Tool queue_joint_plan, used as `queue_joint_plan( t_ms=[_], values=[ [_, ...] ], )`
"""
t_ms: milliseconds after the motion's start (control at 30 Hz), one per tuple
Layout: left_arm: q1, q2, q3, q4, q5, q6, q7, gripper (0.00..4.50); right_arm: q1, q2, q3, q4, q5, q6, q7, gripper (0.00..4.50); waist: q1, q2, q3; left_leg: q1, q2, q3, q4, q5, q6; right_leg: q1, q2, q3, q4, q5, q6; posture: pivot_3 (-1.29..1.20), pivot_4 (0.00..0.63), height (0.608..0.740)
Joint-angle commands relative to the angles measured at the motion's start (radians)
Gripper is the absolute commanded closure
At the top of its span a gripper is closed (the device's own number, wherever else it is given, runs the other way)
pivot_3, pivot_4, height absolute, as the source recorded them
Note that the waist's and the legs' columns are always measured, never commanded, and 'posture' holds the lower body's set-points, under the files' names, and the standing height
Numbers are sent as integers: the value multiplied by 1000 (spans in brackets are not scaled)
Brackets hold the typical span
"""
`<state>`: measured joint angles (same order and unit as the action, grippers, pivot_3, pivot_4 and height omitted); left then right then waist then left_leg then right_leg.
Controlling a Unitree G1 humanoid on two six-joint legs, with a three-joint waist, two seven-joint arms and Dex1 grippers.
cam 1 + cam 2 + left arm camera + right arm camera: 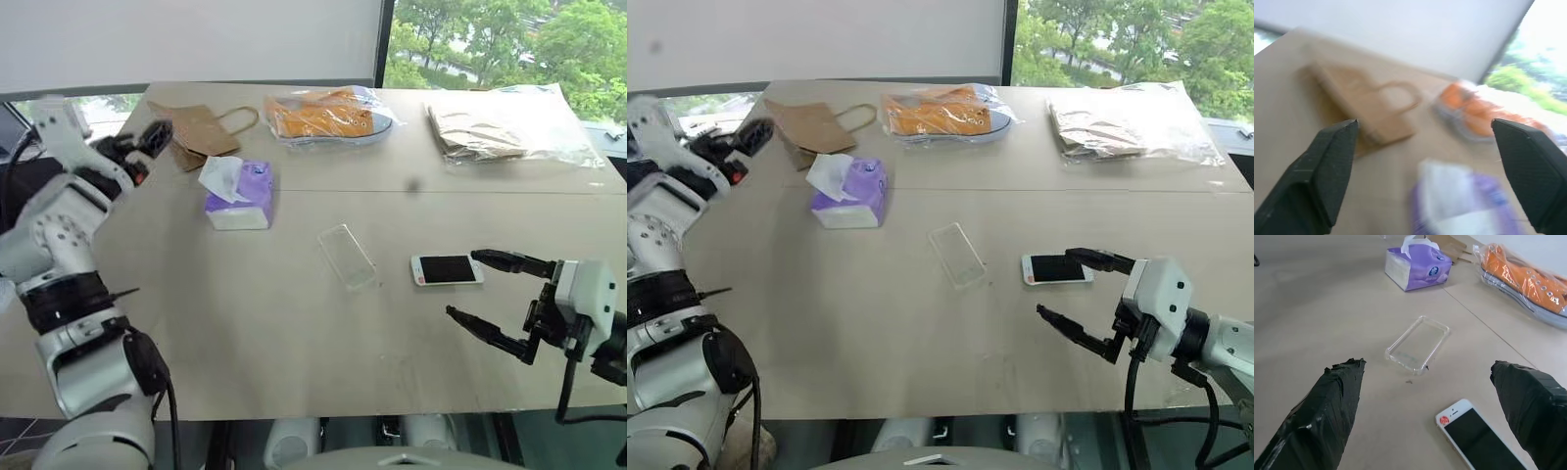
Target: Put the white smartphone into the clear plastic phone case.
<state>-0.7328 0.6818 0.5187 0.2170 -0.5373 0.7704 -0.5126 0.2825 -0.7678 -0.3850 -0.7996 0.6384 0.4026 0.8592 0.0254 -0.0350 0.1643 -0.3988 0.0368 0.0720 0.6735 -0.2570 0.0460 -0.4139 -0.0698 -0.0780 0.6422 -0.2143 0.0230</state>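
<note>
The white smartphone [447, 269] lies flat, screen up, on the beige table [245, 323] toward the right. To its left, apart from it, lies the clear plastic phone case [347, 257], empty. My right gripper [462, 284] hovers just right of the phone, open, with one finger near the phone's right end and nothing between the fingers. In the right wrist view the phone [1479, 435] and the case [1418, 343] lie ahead of the spread fingers. My left gripper [145, 143] is raised at the table's far left, open and empty, far from both.
A purple tissue pack [240, 196] stands left of centre. A brown paper bag [201, 130] lies behind it. At the back are a clear bag of orange shoes [323, 116] and a clear bag of brown paper [500, 127]. The table's front edge is near my right gripper.
</note>
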Motion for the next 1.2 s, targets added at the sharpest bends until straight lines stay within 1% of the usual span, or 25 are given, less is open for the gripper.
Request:
queue_joint_plan(
  t_ms=[33, 67, 133, 200, 267, 367, 433, 500, 567, 667, 767, 800, 867, 967, 1000, 1067, 1100, 1133, 1200],
  values=[
    [-24, 61, -265, -200, -115, 85, -355, 90, -11, 6, -2, -9, 7, -14, -15, 0, 7, 0, 0, 0, 0, 0, 0, 0, 0, 0, 0, 0, 0, 0, 0, 0, 150, 740],
    [-23, 84, -343, -210, -102, 60, -460, 90, -7, 6, -3, -12, 7, -14, -16, 0, 9, 0, 0, 0, -1, 1, 0, 0, 0, 0, 0, -1, -1, 0, 0, 0, 150, 740],
    [-33, 110, -463, -171, -32, -46, -609, 90, -3, 6, -4, -17, 4, -15, -20, 0, 8, 1, 0, 1, -1, 3, 0, 0, 0, 0, 0, 0, 0, 0, 0, 0, 150, 740],
    [-72, 115, -563, -73, 40, -156, -738, 90, 6, 6, -16, -30, 6, -13, -29, 0, 0, 2, 0, 2, 0, 4, 0, 0, 1, 0, 1, 0, 0, 0, 0, 0, 150, 740],
    [-140, 105, -695, 79, 160, -340, -904, 90, 29, 11, -42, -58, 22, -4, -45, 0, -2, 2, 0, 1, 1, 2, 0, -3, 4, 0, 5, -1, 0, 0, -1, 0, 150, 740],
    [-230, 63, -813, 272, 274, -544, -1063, 90, 76, 20, -66, -98, 22, -1, -65, 0, 0, 2, 0, 1, 1, 2, 0, -3, 5, -1, 7, -2, 1, -3, -4, 0, 150, 740],
    [-282, 36, -921, 393, 325, -733, -1099, 90, 117, 35, -76, -140, 17, 4, -90, 0, 1, 2, 0, 0, 1, 2, 0, -3, 5, -1, 7, -2, 0, -2, -4, 0, 150, 740],
    [-334, -5, -1008, 498, 336, -853, -1102, 90, 160, 48, -88, -186, 15, 10, -115, 0, 6, 2, 0, 0, 1, 2, 0, -3, 5, -2, 6, -1, 0, -2, -3, 0, 150, 740],
    [-380, -59, -1066, 616, 378, -992, -1102, 90, 204, 62, -105, -229, 21, 14, -142, 0, 13, 2, 0, -2, 1, 2, 2, -4, 6, -2, 5, -1, -1, -1, -1, 0, 150, 740],
    [-425, -127, -1111, 755, 416, -1114, -1102, 90, 267, 59, -105, -248, 24, -27, -177, 0, 15, 2, 0, -5, 1, 2, 6, -5, 9, -3, 5, -1, -1, 0, 0, 0, 150, 740],
    [-456, -194, -1111, 880, 488, -1220, -1102, 90, 327, 41, -87, -248, 25, -94, -221, 0, 14, 2, 0, -13, 1, 0, 13, -7, 11, -7, 5, -3, -1, 0, 0, 0, 150, 740],
    [-462, -209, -1110, 912, 512, -1249, -1102, 311, 343, 32, -80, -248, 25, -113, -234, 0, 12, 2, 0, -16, 1, 1, 14, -7, 11, -10, 5, -2, -1, 0, 0, 0, 150, 740],
    [-473, -234, -1102, 965, 563, -1295, -1100, 868, 373, 12, -70, -248, 29, -149, -261, 0, 12, 2, 0, -15, 1, 1, 15, -7, 12, -9, 5, -1, -1, 0, 1, 0, 150, 740],
    [-487, -250, -1099, 1015, 608, -1318, -1102, 2300, 414, -23, -60, -248, 36, -196, -298, 0, 13, 1, 0, -15, 1, 0, 15, -7, 13, -9, 5, -2, -1, -1, 1, 0, 150, 740],
    [-489, -253, -1098, 1025, 617, -1320, -1102, 2854, 426, -34, -59, -248, 39, -208, -310, 0, 13, 1, 0, -15, 1, 0, 15, -7, 13, -9, 5, -3, -1, -1, 2, 0, 150, 740],
    [-490, -254, -1095, 1039, 628, -1321, -1102, 3767, 445, -53, -58, -248, 44, -226, -329, 0, 12, 2, 0, -15, 1, 0, 14, -7, 13, -9, 5, -3, -1, -1, 2, 0, 150, 740],
    [-486, -251, -1096, 1042, 634, -1325, -1102, 4292, 453, -60, -58, -248, 44, -231, -335, 0, 11, 2, 0, -15, 1, 0, 14, -7, 13, -9, 5, -2, 0, -1, 2, 0, 150, 740],
    [-477, -247, -1085, 1040, 647, -1329, -1102, 4428, 458, -64, -58, -248, 43, -230, -339, 0, 12, 1, 0, -15, 1, 0, 14, -7, 13, -9, 5, -2, 0, -1, 2, 0, 150, 740],
    [-461, -240, -1063, 1025, 665, -1306, -1084, 4428, 466, -72, -59, -248, 31, -224, -335, 0, 12, 1, -1, -15, 1, 0, 14, -7, 13, -9, 5, -3, 0, -1, 2, 0, 150, 740]
  ],
)
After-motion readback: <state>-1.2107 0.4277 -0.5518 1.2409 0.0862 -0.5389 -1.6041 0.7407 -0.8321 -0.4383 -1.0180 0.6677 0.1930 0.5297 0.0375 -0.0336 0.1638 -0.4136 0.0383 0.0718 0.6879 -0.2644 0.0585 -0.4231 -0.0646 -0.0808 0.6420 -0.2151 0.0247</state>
